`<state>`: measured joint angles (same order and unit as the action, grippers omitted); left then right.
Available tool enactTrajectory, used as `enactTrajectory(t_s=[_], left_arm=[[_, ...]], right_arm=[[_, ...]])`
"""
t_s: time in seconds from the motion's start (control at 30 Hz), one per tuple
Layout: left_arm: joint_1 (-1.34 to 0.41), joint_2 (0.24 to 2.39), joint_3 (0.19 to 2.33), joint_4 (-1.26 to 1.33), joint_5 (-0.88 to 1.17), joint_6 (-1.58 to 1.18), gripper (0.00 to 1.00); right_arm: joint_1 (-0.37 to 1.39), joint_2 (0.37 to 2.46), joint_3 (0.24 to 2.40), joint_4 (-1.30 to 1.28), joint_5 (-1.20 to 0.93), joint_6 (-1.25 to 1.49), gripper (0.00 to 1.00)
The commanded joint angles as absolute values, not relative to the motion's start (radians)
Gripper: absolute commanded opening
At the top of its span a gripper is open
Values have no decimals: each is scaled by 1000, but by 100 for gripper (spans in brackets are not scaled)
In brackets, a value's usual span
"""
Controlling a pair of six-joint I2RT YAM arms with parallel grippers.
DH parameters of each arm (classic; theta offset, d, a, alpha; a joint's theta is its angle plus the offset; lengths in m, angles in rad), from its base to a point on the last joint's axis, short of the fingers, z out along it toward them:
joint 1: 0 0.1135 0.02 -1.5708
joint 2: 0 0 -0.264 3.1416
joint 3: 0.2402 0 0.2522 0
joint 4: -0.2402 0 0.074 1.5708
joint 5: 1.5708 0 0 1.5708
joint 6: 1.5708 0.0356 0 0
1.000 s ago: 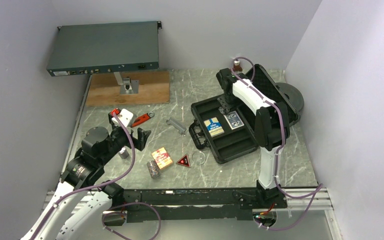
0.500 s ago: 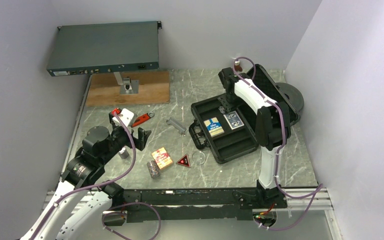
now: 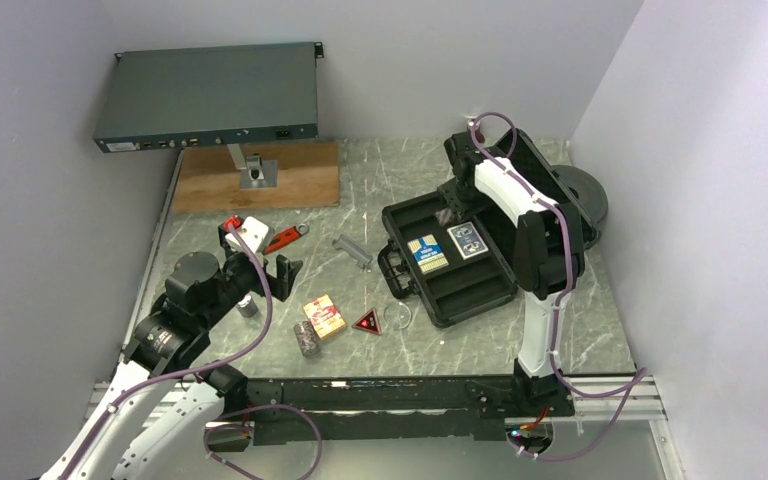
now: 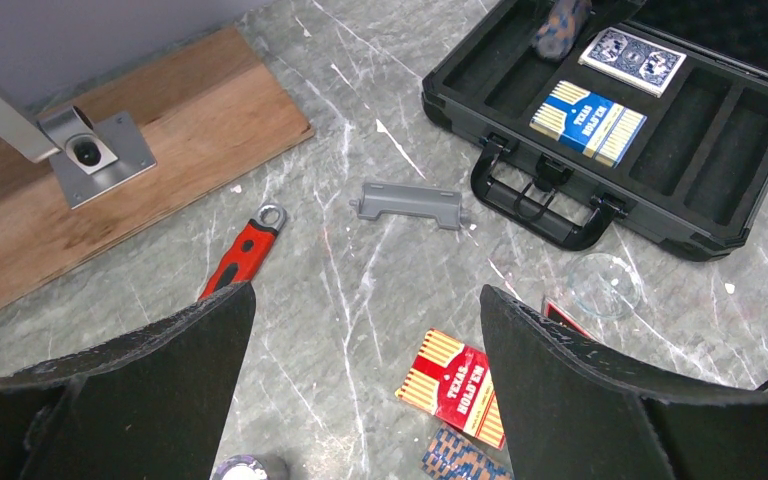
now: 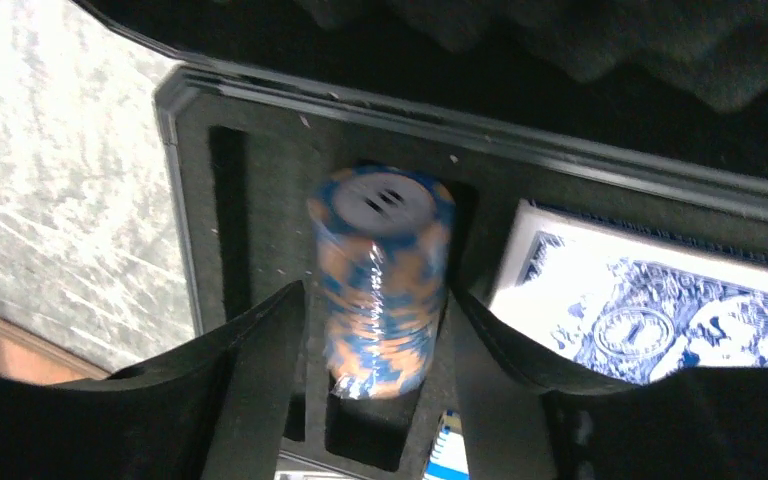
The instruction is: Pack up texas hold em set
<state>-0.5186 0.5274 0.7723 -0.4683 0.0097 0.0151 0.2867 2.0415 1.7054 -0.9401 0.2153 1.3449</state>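
Black case (image 3: 455,297) sits open right of centre, lid up at the back by the rt wall, handle facing the bare marble strip mid-table, the widest free room. L gripper (image 4: 365,300) hangs over the front-left, jaws wide apart & empty. R gripper (image 5: 375,295) is over the case's back-left slot, blue-orange chip stack (image 5: 380,250) between its fingers, too blurred to tell if pinched. Counts: 3 card boxes (blue-yellow box (image 3: 428,253) + blue box (image 3: 468,239) in case, red-orange box (image 3: 324,316) on table), 2 more stacks on table (lying chip stack (image 3: 307,338), small grey stack (image 3: 248,306)), 1 red triangle (image 3: 366,321), 1 clear disc (image 3: 397,317).
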Motion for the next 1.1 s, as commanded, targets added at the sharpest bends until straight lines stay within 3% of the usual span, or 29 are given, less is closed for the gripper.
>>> enactTrajectory(t_s=[0.0, 0.03, 0.17, 0.6, 0.77, 0.87, 0.97, 1.07], left_arm=[[-522, 527, 776, -440, 3, 18, 89], [-522, 526, 776, -440, 3, 18, 89], [-522, 527, 775, -439, 3, 18, 89], [-522, 532, 776, -440, 3, 20, 89], [-522, 536, 776, -438, 3, 19, 89], [-521, 536, 776, -438, 3, 20, 89], [-522, 534, 776, -438, 3, 19, 89], [-522, 535, 776, -437, 3, 20, 89]], right_arm=[[267, 2002, 1705, -811, 262, 1337, 63], [267, 2003, 1707, -809, 262, 1335, 70], [263, 2009, 1726, -815, 250, 1330, 75], [287, 1855, 1617, -704, 251, 1167, 72], [340, 1814, 1526, -535, 215, 872, 53], [362, 1817, 1488, -477, 144, 709, 25], [362, 1810, 1419, -400, 56, 605, 7], [362, 1826, 1415, -391, 51, 540, 0]])
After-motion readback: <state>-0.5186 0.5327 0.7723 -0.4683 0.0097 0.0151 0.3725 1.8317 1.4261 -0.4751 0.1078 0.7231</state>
